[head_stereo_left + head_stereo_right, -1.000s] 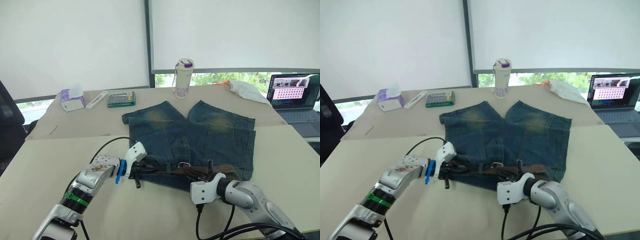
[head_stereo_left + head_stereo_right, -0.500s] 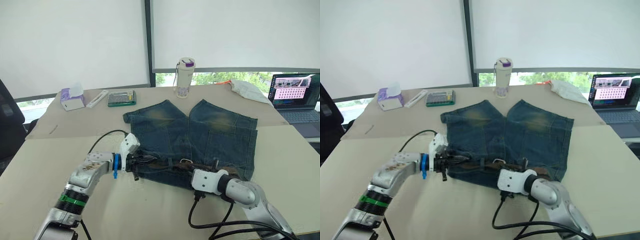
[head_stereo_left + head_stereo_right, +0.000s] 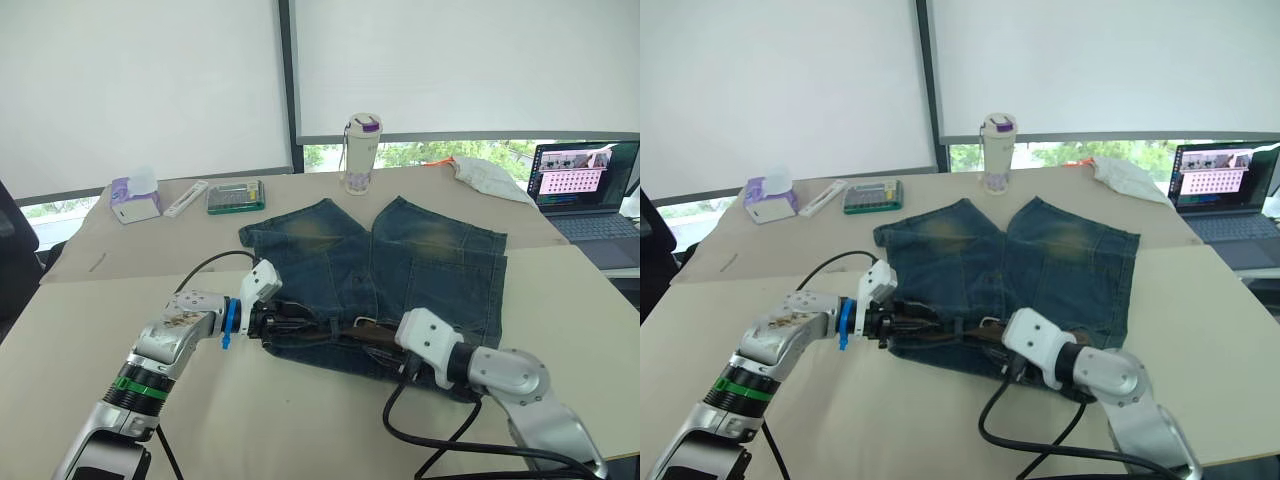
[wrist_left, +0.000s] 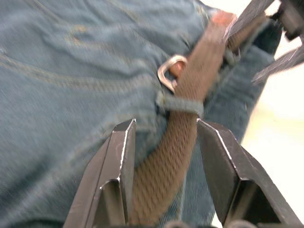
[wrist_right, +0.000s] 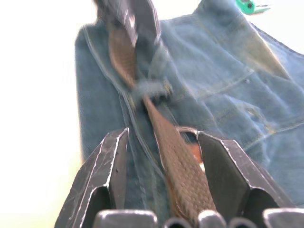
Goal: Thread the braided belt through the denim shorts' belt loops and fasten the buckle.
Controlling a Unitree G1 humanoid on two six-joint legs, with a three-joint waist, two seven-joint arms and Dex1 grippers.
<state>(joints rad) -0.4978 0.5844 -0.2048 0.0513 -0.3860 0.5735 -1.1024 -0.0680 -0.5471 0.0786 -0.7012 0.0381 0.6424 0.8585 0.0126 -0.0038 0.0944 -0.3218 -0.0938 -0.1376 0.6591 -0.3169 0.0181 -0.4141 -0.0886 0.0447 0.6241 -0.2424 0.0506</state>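
brown braided belt (image 4: 176, 142) under loop (image 4: 183, 103), shorts (image 3: 400, 262) flat

The scene was lit brightly and evenly by daylight diffused through 2 white blinds (image 3: 140, 85) across the top of the frame. Only soft shadows were cast on the table (image 3: 580, 290). Both wrist views were smeared by blur, and their right and left edges were washed out by glare.

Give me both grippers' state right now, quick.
Left gripper: jaws open, straddling the braided belt on the denim shorts.
Right gripper: jaws open, the belt running between them, not clamped.
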